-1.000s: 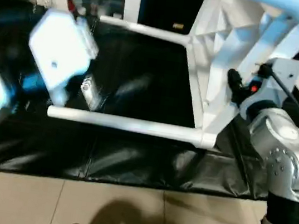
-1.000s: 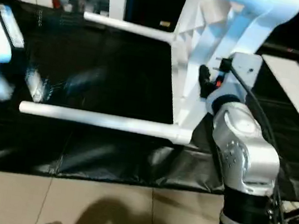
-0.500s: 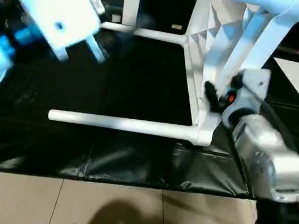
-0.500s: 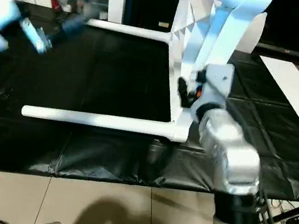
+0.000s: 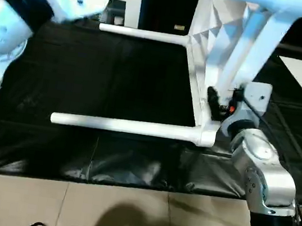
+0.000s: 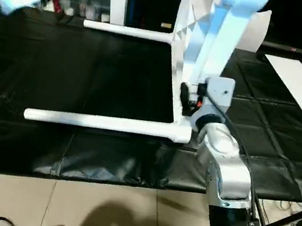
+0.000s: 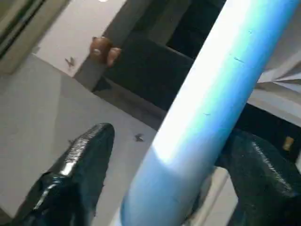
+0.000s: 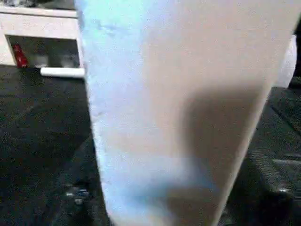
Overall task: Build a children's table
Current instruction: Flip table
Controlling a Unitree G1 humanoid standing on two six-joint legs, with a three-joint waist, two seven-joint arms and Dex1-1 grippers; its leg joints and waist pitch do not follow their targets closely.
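The white plastic children's table [image 5: 214, 71] lies tipped on the black-covered counter [image 5: 115, 85], several tapered legs already screwed in. Left jaws straddle one raised leg [image 7: 202, 117], apart; right jaws: cannot tell.

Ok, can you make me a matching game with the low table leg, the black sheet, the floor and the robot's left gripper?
Things:
1. lower table leg
2. black sheet
3. floor
4. left gripper

Descriptions:
A. beige tiles
B. one finger on each side of an upper leg
C. white, sticking out level from a corner of the tipped-up table top
D. crinkly, spread out under the table

Pairs: 1-C, 2-D, 3-A, 4-B
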